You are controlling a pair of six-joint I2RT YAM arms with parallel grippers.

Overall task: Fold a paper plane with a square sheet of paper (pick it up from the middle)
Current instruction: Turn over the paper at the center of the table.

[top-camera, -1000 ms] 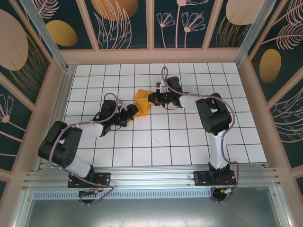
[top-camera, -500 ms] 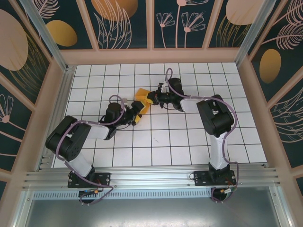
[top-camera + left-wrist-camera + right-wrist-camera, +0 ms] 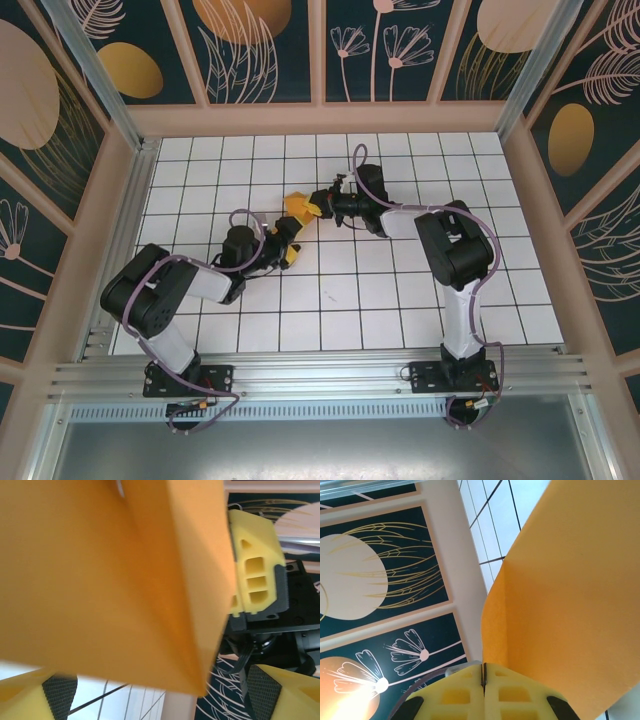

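The bright-orange sheet of paper (image 3: 296, 204) is folded and held up off the white grid table (image 3: 360, 290) near its middle. My right gripper (image 3: 316, 207) is shut on one edge of it; in the right wrist view the sheet (image 3: 570, 600) rises from the seam of the closed yellow fingers (image 3: 520, 695). My left gripper (image 3: 287, 244) stands open just below and in front of the paper. In the left wrist view the sheet (image 3: 110, 575) hangs over that gripper (image 3: 160, 700), with a folded corner pointing down between the spread fingertips (image 3: 285, 692). The right gripper's fingers (image 3: 255, 575) show behind the sheet.
Pink-framed walls with dark leaf-patterned panels (image 3: 260, 50) enclose the table on three sides. An aluminium rail (image 3: 320, 375) carries both arm bases at the near edge. The two arms meet closely around the paper; open tiles lie toward the front right (image 3: 400, 300).
My left gripper has swung right and up toward the paper. The right gripper has lifted and turned the paper, so it looks smaller from above.
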